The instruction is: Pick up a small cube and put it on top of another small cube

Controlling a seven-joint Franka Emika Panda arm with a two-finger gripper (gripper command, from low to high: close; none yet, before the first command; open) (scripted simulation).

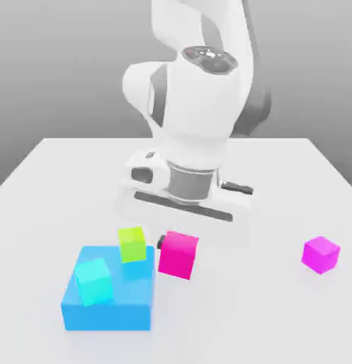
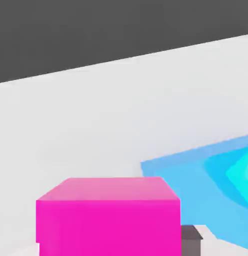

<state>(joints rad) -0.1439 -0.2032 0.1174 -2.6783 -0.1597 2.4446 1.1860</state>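
Pinches the pink cube (image 1: 180,257) in the gripper (image 1: 177,247), pressed together on two opposite faces. In the exterior view, shows one dark finger (image 1: 161,240) flat against the cube's face toward that view's left, and hides the other behind the cube. Hangs the pink cube straight under the white hand (image 1: 185,195), slightly tilted. Cannot tell whether it touches the table (image 1: 278,313) or sits just above it.

In the hand view, finds the pink cube (image 2: 108,220) close before the lens, with its top face and one side face showing. Shows a grey finger (image 2: 191,239) touching its flank, on the side toward the block (image 2: 196,180). Catches a corner of the turquoise cube (image 2: 243,175) on that block, beyond the finger.

Places the lime cube (image 1: 132,244) just beside the gripper, toward the exterior view's left. Keeps it near the visible finger yet apart from it and from the pink cube. Sets it at the far corner of the block (image 1: 107,313), seemingly on the block's top, though not for certain. Puts the turquoise cube (image 1: 92,281) farther from the gripper on the same side, tilted on the block's top and nearer the camera. Leaves the magenta cube (image 1: 321,254) well apart from the gripper on the opposite side, toward the exterior view's right, on the table.
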